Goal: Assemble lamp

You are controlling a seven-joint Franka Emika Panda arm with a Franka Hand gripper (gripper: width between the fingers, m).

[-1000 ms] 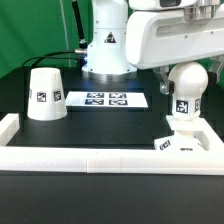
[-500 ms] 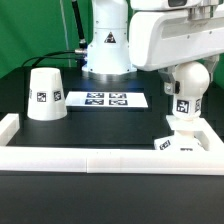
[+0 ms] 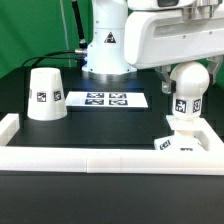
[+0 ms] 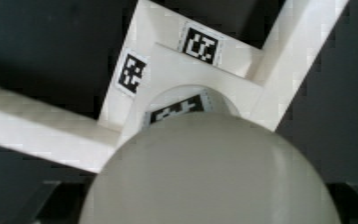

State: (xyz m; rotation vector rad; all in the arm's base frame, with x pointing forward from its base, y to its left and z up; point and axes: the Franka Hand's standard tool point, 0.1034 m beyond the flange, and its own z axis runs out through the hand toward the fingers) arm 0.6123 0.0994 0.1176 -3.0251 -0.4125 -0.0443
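Observation:
The white round-headed bulb [image 3: 186,88] stands upright on the flat square base [image 3: 183,143] at the exterior view's right, inside the corner of the white rail. My gripper [image 3: 187,72] comes down from above with a dark finger on each side of the bulb's head and is shut on it. In the wrist view the bulb [image 4: 202,165] fills the foreground between the dark fingers [image 4: 37,200], with the tagged base [image 4: 185,60] beyond it. The cone shade [image 3: 44,95] stands alone at the exterior view's left.
The marker board [image 3: 107,99] lies flat in the middle, in front of the big white robot pedestal [image 3: 105,45]. A white rail [image 3: 80,159] runs along the front and turns up at both ends.
The white hand housing above the bulb stayed still. The bulb has turned a little in place; the base and shade have not moved.

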